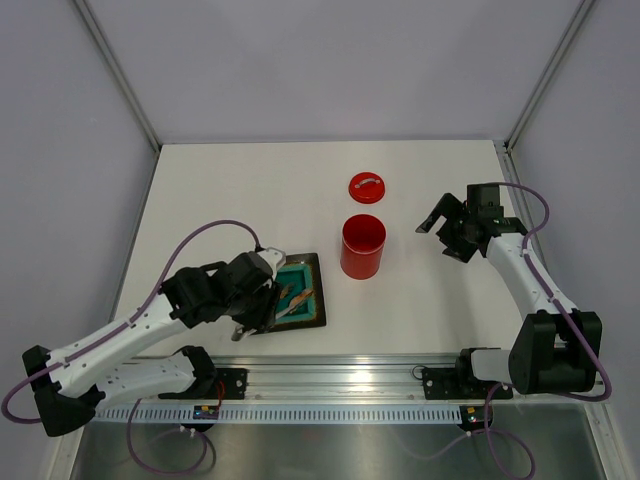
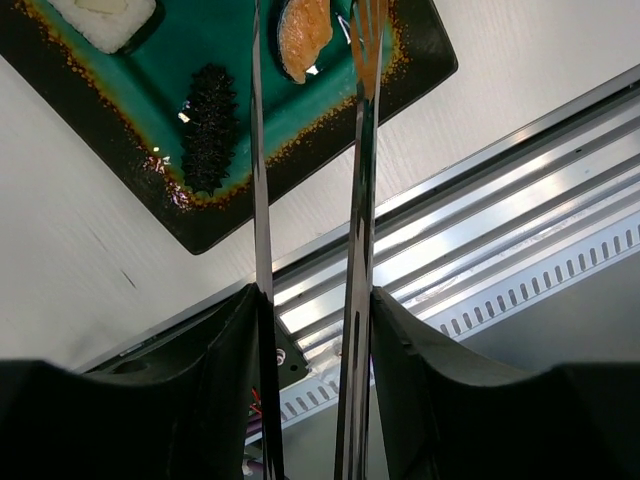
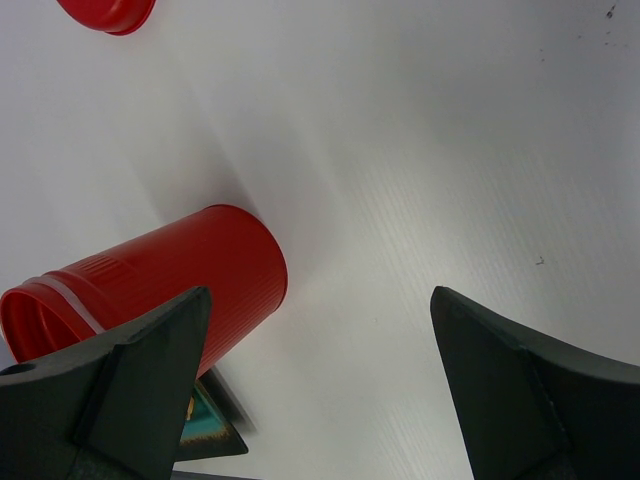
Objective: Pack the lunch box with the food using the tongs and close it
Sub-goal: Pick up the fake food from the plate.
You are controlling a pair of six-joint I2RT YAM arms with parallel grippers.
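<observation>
Your left gripper (image 2: 315, 305) has its fingers pressed against both arms of the tongs (image 2: 259, 180), and the orange piece (image 2: 303, 30) on the plate (image 2: 425, 70) lies between those arms. Get the tips low and level either side of it before you squeeze. The dark spiky piece (image 2: 208, 125) lies close by, so avoid nudging it. The lunch box (image 1: 362, 246) stands uncovered near the plate's right side, with its lid (image 1: 367, 187) beyond. Your right gripper (image 1: 441, 238) hovers wide open and empty, clear of the path.

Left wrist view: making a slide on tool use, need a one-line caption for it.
Left gripper holding silver tongs, their tips straddling an orange food piece on the dark, teal-centred plate.
</observation>
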